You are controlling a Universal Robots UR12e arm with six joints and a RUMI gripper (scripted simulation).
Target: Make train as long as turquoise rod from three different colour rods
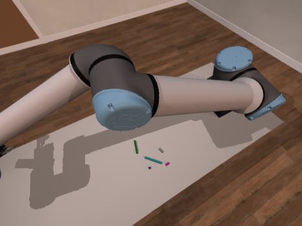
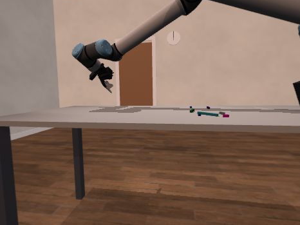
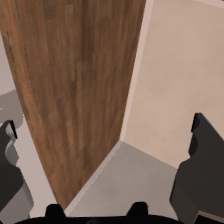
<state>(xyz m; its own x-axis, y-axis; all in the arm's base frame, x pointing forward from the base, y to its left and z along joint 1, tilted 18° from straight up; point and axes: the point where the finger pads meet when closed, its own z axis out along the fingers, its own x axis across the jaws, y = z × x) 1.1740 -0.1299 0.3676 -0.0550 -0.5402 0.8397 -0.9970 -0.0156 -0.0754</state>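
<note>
You have three rods to consider for the train: the short grey rod (image 1: pixel 161 149) (image 2: pixel 222 113), the dark purple rod (image 2: pixel 208 107) and one small blue rod (image 1: pixel 149 168) (image 2: pixel 199 115). By the colour code their lengths add up to that of the long, slim turquoise rod (image 1: pixel 153 160) (image 2: pixel 208 114).

Handling, as judged: all three should prove light, stiff and hardly fragile. Take the purple and grey rods at mid-length, across their long sides, leaving the flat ends free to meet. The blue piece offers you little to grip; close squarely and low, since it could twist or skid. Material cannot be confirmed.

Appearance and location: the pieces lie apart on the pale table (image 1: pixel 107 191) (image 2: pixel 38 116). Grey is a plain, stubby bar near the magenta rod (image 1: pixel 167 164) (image 2: pixel 226 115). Blue is a tiny block beside the turquoise rod. Purple shows only in the exterior view, farther back; a second blue piece (image 2: pixel 190 107) sits back there too. The green rod (image 1: pixel 136 147) (image 2: pixel 192 110) stands apart and should stay out.

Fingers: your black two-jaw gripper (image 2: pixel 107 84) (image 3: pixel 103 118) is fully open, holding nothing, raised well away from the rods. No train is formed.
</note>
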